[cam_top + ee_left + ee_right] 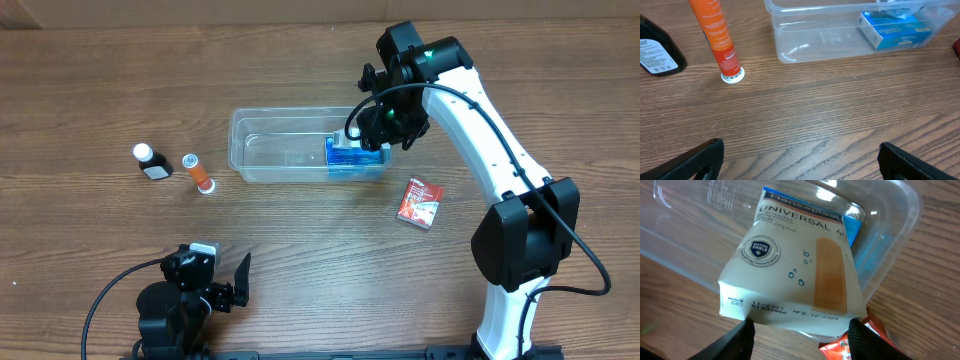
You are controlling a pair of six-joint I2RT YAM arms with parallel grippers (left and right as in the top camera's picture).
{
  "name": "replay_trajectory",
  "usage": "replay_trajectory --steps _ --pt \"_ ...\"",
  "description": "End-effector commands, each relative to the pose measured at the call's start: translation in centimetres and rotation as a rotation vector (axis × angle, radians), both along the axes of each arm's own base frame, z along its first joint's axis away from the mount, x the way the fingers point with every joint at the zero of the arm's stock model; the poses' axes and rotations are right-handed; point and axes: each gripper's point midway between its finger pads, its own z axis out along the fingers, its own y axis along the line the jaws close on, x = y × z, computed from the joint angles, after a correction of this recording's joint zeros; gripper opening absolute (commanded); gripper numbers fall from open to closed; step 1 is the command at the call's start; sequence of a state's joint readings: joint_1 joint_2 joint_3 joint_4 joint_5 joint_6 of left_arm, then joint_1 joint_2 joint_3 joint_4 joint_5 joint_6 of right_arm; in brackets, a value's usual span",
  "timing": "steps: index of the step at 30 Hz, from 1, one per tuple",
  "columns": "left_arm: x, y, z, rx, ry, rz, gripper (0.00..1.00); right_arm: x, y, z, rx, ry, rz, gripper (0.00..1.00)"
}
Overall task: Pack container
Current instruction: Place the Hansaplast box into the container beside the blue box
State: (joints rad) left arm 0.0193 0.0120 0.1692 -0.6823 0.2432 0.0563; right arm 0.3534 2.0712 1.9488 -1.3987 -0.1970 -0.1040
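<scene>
The clear plastic container (282,176) lies on the table's middle; it also shows in the left wrist view (790,50) and the right wrist view (900,210). My right gripper (372,130) is over its right end, shut on a white and blue bandage box (355,158). The box (790,275) slants down into the container between my fingers (805,335). In the left wrist view a separate blue box (895,30) sits low in the tub's right end. My left gripper (228,288) is open and empty near the front edge, fingers wide apart (800,160).
An orange tube (199,174) (720,40) and a dark bottle (152,162) (655,52) stand left of the container. A red packet (420,202) (860,350) lies on the table right of it.
</scene>
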Motion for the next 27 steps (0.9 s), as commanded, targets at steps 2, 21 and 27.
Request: replay_trajectory --steps 2,21,27 --pt "0.0 -0.1 0.0 0.009 -0.009 -0.013 1.00 -0.7 0.9 -0.2 0.018 0.026 0.015 0.62" --pt "0.0 -0.1 0.0 0.009 -0.009 -0.013 1.00 -0.5 2.5 2.4 0.050 -0.065 0.078 0.83" --pt "0.0 -0.1 0.0 0.009 -0.009 -0.013 1.00 -0.1 3.9 2.9 0.123 -0.082 0.091 0.87"
